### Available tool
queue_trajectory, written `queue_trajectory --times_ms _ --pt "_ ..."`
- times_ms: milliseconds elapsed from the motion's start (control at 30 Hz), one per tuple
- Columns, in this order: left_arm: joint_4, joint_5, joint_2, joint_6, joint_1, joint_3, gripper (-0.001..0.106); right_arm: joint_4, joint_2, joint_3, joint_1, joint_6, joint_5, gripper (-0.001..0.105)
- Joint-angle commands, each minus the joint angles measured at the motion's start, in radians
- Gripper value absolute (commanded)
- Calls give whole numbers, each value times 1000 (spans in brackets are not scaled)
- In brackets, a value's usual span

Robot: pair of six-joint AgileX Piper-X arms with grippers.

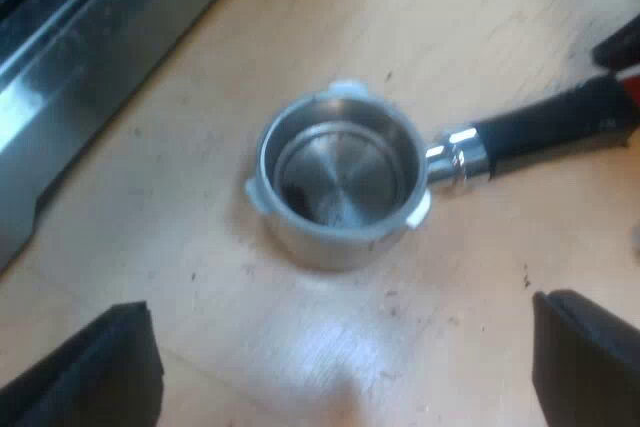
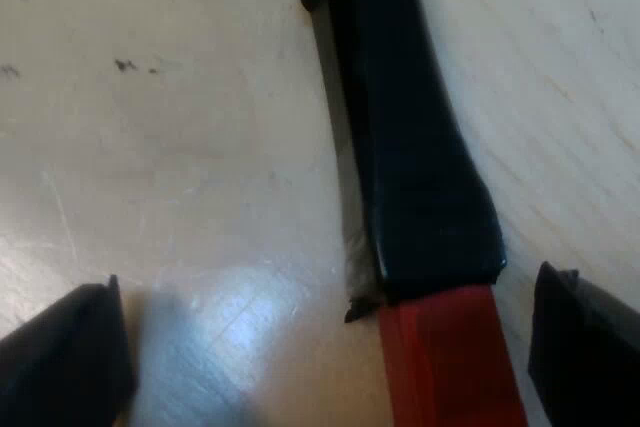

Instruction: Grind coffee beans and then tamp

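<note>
Left gripper (image 1: 342, 304), fingers (image 1: 95, 372) wide apart, above the loose holder (image 1: 340, 182)

Shiny metal holder (image 1: 343, 179) on smooth pale wood tabletop (image 1: 400, 37)

Empty metal holder (image 1: 345, 182) loose on table (image 1: 470, 37) (dark handle (image 1: 550, 127), red-tipped)

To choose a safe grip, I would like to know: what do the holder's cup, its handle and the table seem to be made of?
The holder's cup looks like polished steel: silvery, with bright reflections. Its handle seems smooth black plastic, faintly glossy, with a red end, maybe plastic too. The table looks like pale sealed wood: grain lines and glare show.
</note>
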Motion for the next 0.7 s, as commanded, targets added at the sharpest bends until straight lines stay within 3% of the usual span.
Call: queue_trajectory --times_ms 33,67,100,367,467,700 --pt "27 -20 -28 6 -6 -6 78 33 -9 -16 0 0 3 83" --pt "44 -24 -50 6 -6 -6 78 57 -15 -25 0 0 3 83" --pt "63 -40 -78 6 -6 -6 78 171 -54 -91 0 0 28 83" --pt "144 -110 -223 -4 -6 -6 78 297 -161 -165 0 -35 60 83" --pt "183 -123 -268 -9 -6 -6 78 299 -203 -180 0 -82 62 83" --pt "215 -158 -317 -128 -6 -21 78 160 -276 -182 0 -216 55 83"
